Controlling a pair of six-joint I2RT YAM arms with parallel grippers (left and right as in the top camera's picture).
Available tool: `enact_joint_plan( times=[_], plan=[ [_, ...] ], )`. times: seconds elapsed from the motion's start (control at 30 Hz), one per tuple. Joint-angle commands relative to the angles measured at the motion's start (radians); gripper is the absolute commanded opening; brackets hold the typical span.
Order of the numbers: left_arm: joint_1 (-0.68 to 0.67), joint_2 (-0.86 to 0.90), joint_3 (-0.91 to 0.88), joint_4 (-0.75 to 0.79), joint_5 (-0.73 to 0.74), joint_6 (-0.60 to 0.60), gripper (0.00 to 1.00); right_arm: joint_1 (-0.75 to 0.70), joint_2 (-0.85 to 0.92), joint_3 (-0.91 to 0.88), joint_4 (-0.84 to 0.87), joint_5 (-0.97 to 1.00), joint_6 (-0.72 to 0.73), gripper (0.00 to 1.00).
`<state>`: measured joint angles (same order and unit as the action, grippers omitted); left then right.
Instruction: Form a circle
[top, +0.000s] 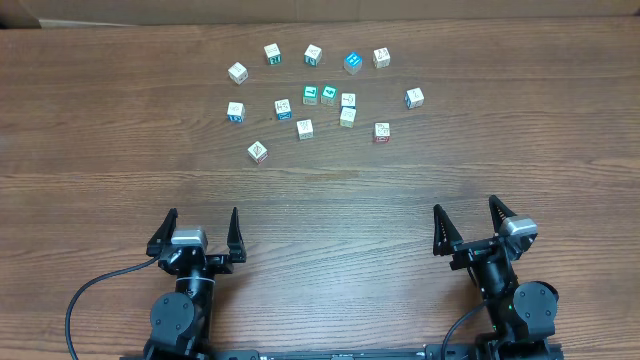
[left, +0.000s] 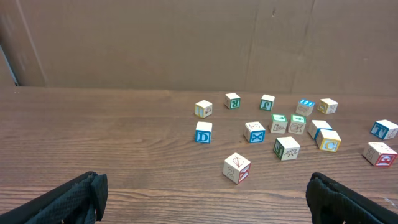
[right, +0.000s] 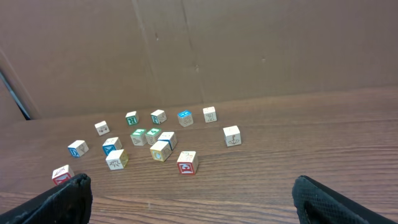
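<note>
Several small whitish cubes (top: 304, 128) with coloured printed marks lie scattered over the far middle of the wooden table (top: 330, 210). No circle shows among them. Four cubes sit close together in the centre (top: 329, 95). The nearest cube (top: 257, 151) carries red marks and appears in the left wrist view as well (left: 236, 168). A second red-marked cube (top: 381, 131) is the closest one in the right wrist view (right: 186, 162). My left gripper (top: 202, 216) (left: 205, 208) and right gripper (top: 465, 206) (right: 193, 199) hang open and empty near the front edge, well short of the cubes.
A brown cardboard wall (left: 186, 43) stands along the table's far edge behind the cubes. A black cable (top: 85, 300) loops beside the left arm's base at the front left. Bare wood lies between the grippers and the cubes.
</note>
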<state>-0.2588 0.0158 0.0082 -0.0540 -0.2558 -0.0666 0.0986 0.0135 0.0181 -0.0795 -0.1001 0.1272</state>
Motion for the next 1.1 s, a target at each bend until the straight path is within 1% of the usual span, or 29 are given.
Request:
enact_joint_plan(
  times=[0.0,0.6,0.67,0.73,0.87,0.97,1.07],
  plan=[
    [0.01,-0.011,-0.003,0.002,-0.013,0.027,1.0,-0.002,-0.011,-0.01,0.004,0.002,0.002,1.0],
    [0.01,-0.011,-0.003,0.003,-0.007,0.026,0.99,-0.002,-0.011,-0.01,0.004,0.002,0.002,1.0],
    [0.01,-0.011,-0.003,0.02,0.018,0.028,1.0,-0.002,-0.011,-0.01,0.004,0.002,0.002,1.0],
    [0.01,-0.011,-0.001,0.035,0.073,0.03,1.0,-0.002,-0.011,-0.01,0.004,0.002,0.002,1.0],
    [0.01,-0.011,0.017,0.023,0.173,0.026,1.0,-0.002,-0.011,-0.01,0.004,0.002,0.002,1.0],
    [0.01,-0.011,0.049,-0.016,0.183,0.008,0.99,-0.002,-0.011,-0.01,0.004,0.002,0.002,1.0],
    [0.01,-0.011,0.11,-0.086,0.183,0.006,0.99,-0.002,-0.011,-0.01,0.004,0.002,0.002,1.0]
  ],
)
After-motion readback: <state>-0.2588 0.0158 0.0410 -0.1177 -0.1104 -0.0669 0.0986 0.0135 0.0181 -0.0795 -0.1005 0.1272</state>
